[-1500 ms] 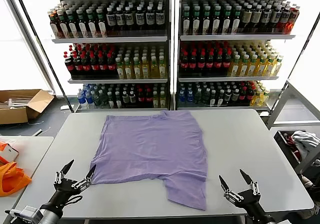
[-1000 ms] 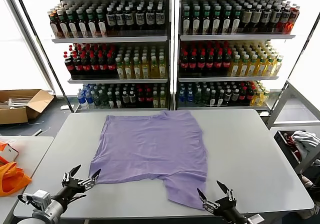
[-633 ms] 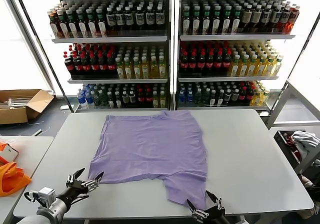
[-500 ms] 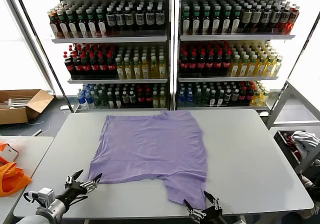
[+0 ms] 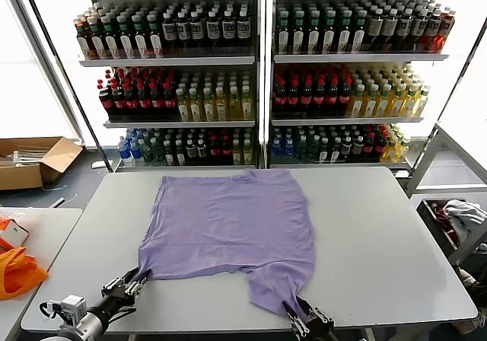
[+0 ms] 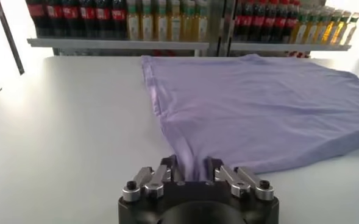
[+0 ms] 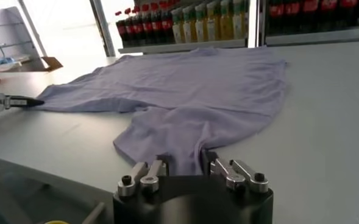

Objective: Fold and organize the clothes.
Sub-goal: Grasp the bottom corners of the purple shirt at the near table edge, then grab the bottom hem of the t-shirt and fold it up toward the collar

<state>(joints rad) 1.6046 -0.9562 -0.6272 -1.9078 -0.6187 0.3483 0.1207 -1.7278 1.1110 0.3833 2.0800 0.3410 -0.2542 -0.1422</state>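
The lavender T-shirt (image 5: 232,223) lies flat on the grey table (image 5: 380,234), plain side up, with one part reaching toward the near edge. My left gripper (image 5: 131,285) is shut on the shirt's near left corner; in the left wrist view (image 6: 190,171) the fabric (image 6: 258,103) bunches between its jaws. My right gripper (image 5: 304,318) is shut on the shirt's near right end at the table's front edge; in the right wrist view (image 7: 182,161) the cloth (image 7: 185,97) gathers between its jaws.
Shelves of bottles (image 5: 259,74) stand behind the table. Bright orange fabric (image 5: 17,271) lies on a side table at left. A bin of white-grey clothes (image 5: 456,219) stands at right. A cardboard box (image 5: 30,160) sits on the floor at far left.
Both grippers came down to the shirt's near corners and went from open to shut on the fabric, which now puckers at both grips.
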